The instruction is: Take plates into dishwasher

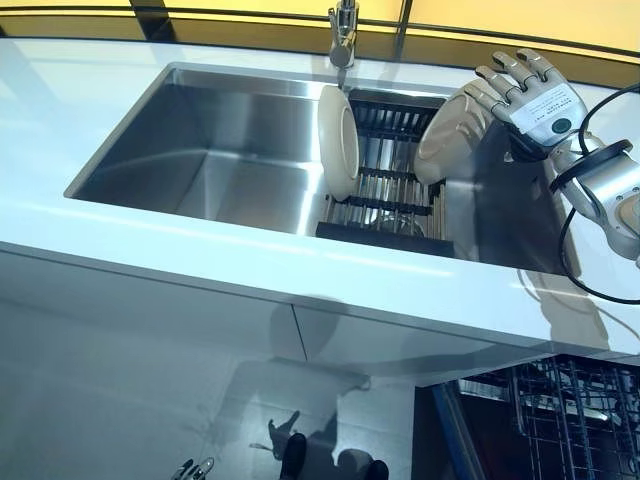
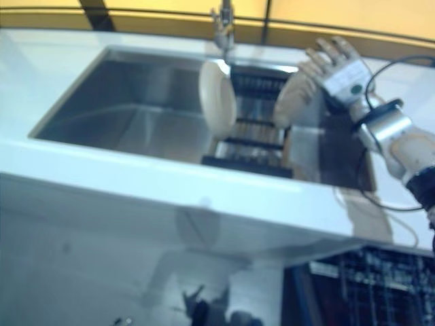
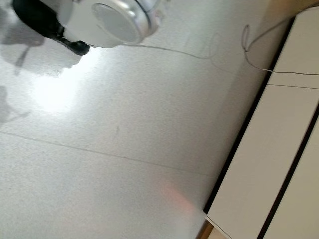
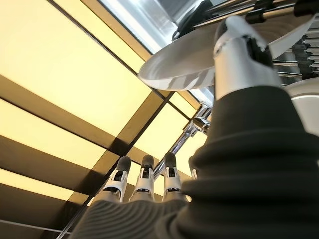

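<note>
Where cropped, left hand [image 1: 193, 468] unreadable.

A stainless steel sink [image 1: 210, 150] is set into a pale counter [image 1: 120, 250], with a faucet [image 1: 343, 35] standing at its far rim. A dark drying rack [image 1: 385, 190] sits inside the sink's right part.

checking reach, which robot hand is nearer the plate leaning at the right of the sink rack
Right. The right robot hand is right beside that plate, fingers straight. The left robot hand hangs far below, near the floor in front of the counter.
</note>
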Controlling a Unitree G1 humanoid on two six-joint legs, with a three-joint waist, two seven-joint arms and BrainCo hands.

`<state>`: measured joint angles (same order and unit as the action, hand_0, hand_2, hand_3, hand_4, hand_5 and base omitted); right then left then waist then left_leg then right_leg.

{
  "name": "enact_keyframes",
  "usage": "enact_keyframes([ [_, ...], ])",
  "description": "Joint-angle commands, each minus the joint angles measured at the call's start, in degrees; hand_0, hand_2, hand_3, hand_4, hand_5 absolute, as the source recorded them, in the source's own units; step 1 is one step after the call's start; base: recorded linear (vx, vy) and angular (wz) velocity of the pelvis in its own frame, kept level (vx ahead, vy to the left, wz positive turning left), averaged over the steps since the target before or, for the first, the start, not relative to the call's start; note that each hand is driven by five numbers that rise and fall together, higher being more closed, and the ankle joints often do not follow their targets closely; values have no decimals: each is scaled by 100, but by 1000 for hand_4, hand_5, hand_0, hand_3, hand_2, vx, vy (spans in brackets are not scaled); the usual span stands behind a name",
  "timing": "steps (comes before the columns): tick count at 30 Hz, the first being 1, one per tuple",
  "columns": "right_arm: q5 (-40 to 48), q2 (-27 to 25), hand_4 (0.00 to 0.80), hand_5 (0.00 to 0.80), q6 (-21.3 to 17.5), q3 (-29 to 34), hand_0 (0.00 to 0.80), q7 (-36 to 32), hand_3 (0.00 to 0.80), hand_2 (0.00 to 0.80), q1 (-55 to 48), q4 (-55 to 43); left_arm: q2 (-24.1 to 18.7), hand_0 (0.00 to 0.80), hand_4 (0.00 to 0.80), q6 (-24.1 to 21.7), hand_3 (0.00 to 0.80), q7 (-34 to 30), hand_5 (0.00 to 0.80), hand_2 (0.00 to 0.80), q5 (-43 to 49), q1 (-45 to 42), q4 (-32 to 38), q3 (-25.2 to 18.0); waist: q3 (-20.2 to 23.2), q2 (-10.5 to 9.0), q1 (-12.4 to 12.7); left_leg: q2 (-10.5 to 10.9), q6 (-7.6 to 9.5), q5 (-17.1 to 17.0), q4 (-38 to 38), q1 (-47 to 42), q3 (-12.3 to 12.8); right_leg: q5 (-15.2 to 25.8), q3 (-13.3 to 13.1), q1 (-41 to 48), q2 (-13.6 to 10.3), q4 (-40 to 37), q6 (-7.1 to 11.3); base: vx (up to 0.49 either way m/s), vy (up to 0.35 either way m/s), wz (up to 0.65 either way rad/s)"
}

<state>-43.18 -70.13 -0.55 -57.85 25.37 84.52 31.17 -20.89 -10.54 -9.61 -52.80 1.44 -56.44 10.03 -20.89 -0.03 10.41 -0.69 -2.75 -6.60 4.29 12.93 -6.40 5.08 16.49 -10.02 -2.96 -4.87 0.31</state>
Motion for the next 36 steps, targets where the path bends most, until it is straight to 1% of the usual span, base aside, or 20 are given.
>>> enact_keyframes([
  [1,239,-60,0,0,270,-518,0,72,0,0,902,-37,-151,0,0,-121,0,-38,0,0,-168,-263,144,101,-8,-256,36,33,60,-7,71,114,258,242,27,-49,-473,-13,639,9,-9,8],
  [8,223,3,0,0,298,-686,0,35,0,0,1144,-81,-162,0,0,-55,0,-60,0,0,-220,-293,210,84,-47,-225,69,41,55,-36,71,160,245,253,79,-80,-489,-13,638,3,-1,4],
  [14,172,23,0,0,227,-722,0,-95,0,0,1204,-132,-153,0,0,-16,0,-32,0,0,-228,-341,318,68,-97,-224,100,50,61,-59,71,192,232,267,96,-101,-485,-13,634,3,2,3],
  [19,142,-10,0,0,284,-774,0,-170,0,0,1186,-155,-184,0,0,-20,0,-37,0,0,-267,-364,323,49,-139,-237,107,49,67,-78,71,219,245,287,114,-130,-486,-13,640,0,0,0],
  [24,61,-11,0,0,218,-749,0,-165,0,0,1144,-122,-179,0,0,-51,0,-82,0,0,-291,-359,276,33,-157,-237,96,55,66,-83,71,230,252,297,121,-146,-488,-13,646,0,0,0],
  [36,-78,-142,0,0,248,-772,0,-395,0,0,1008,-218,-200,0,0,-27,0,-87,0,0,-311,-386,325,-7,-234,-243,68,45,71,-96,71,248,305,328,108,-188,-494,-13,660,0,0,0],
])
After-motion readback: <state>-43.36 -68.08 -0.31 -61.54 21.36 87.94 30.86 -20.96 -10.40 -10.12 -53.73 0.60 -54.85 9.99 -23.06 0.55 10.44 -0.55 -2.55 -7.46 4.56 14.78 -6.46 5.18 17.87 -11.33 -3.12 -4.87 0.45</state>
